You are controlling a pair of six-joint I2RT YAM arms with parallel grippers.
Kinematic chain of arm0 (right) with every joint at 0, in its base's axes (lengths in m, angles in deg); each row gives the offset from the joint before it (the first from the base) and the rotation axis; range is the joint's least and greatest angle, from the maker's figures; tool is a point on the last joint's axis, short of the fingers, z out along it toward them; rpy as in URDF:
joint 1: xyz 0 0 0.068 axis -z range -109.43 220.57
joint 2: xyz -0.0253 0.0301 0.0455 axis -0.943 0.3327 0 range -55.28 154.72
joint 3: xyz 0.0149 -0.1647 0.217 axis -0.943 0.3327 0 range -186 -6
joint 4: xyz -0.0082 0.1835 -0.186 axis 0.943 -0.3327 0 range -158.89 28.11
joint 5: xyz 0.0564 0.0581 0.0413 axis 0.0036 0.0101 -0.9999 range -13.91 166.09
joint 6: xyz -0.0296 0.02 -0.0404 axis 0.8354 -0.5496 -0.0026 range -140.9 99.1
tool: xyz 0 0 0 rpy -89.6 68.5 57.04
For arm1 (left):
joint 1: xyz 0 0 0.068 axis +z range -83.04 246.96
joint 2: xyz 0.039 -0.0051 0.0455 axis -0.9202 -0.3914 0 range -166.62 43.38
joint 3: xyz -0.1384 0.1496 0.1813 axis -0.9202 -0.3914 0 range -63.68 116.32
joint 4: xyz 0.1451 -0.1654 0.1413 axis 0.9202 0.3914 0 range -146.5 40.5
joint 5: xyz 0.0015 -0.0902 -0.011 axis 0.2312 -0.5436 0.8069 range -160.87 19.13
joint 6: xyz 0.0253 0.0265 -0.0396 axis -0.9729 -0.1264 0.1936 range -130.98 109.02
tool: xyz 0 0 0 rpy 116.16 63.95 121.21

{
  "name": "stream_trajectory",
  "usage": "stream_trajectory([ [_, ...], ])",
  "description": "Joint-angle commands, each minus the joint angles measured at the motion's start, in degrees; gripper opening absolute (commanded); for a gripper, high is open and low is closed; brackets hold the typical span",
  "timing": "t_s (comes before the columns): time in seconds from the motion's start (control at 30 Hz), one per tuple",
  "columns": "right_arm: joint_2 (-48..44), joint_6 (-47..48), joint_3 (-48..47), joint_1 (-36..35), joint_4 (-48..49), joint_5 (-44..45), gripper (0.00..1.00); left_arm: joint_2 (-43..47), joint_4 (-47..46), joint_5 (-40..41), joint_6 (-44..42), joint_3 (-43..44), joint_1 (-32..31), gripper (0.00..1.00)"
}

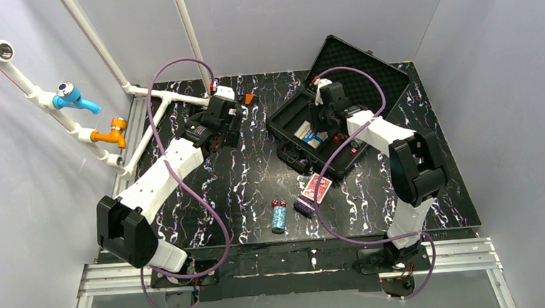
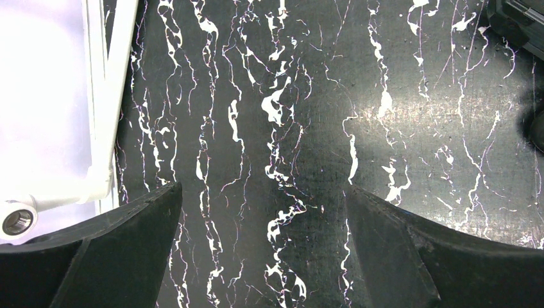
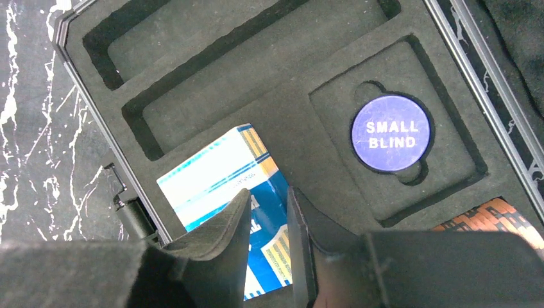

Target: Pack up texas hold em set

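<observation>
Right tool [image 3: 268, 192] in case [image 3: 256, 83] over deck [image 3: 212, 173], likely seating it; jaws nearly together, I can't tell if pinching. Left tool [image 2: 263, 192] spread, far-left, out of the way.

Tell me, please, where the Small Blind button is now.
In the right wrist view, the Small Blind button sits in a round foam recess of the case, beside the blue-and-white card box, toward the picture's right edge.

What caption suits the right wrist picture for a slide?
Fingers over a blue-and-white card box in the foam-lined case, near a Small Blind chip.
</observation>
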Motion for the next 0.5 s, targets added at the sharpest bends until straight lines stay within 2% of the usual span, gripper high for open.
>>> stream_trajectory([
  [0.0,-0.24,-3.36,4.72,-0.38,-0.93,-4.85,0.33,1.7,0.44,0.48,-0.3,0.64,0.25,0.98],
  [0.47,2.6,-4.08,8.08,0.01,0.16,0.81,0.31,1.72,0.57,0.42,-0.34,0.48,0.25,0.98],
])
